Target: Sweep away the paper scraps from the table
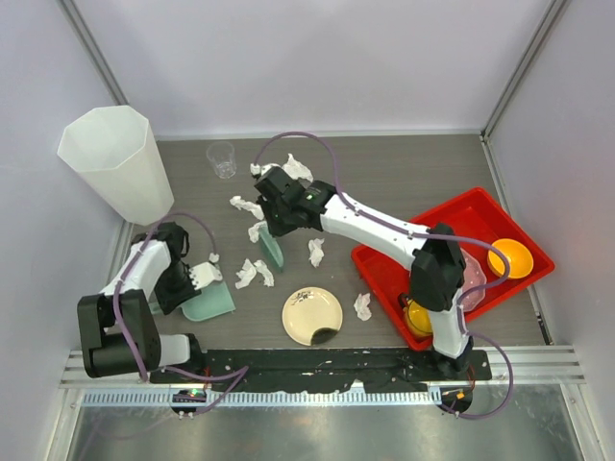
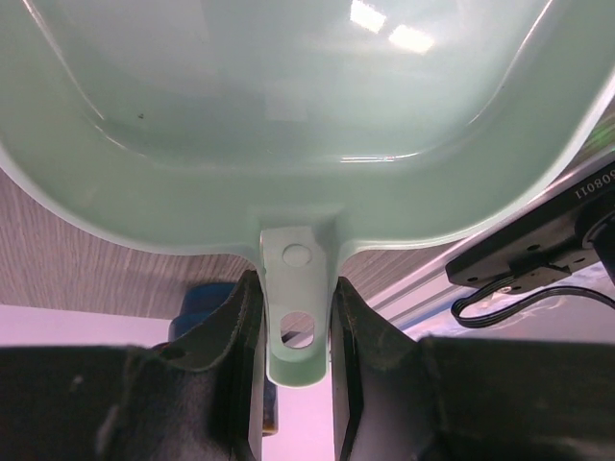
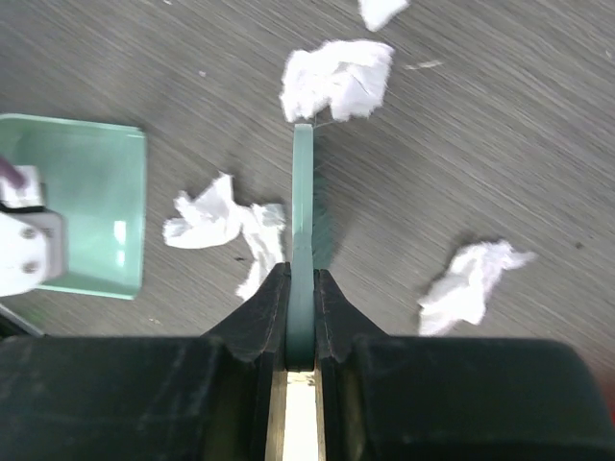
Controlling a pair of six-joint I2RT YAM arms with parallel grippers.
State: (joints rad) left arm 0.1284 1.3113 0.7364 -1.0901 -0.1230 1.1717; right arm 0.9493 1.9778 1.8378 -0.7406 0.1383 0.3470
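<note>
We found the left gripper (image 2: 298,317) clenched on the small handle tab of the pale green plastic dustpan (image 2: 288,106), which sat low over the dark wood-grain table (image 1: 404,182). Whether its lip touched the surface we could not tell. The right gripper (image 3: 303,288) was clamped on a thin green hand brush, held edge-on just beyond the dustpan's open side. The crumpled white paper scraps (image 3: 226,226) were all on the table and none lay inside the dustpan. A pair lay between the brush and the dustpan, one touched the brush's far tip, and several more lay well apart from the dustpan, out past the brush.

We judged the sweep barely begun. The main risk was the wads themselves. Being light and springy, they could ride up over the narrow brush or slip round its ends rather than travel toward the dustpan. If the dustpan's lip stood off the table, scraps would slide beneath it. A firm push could also drive the brush into the dustpan and twist it in the left gripper's hold. The scraps farthest from the dustpan looked easiest to miss.
</note>
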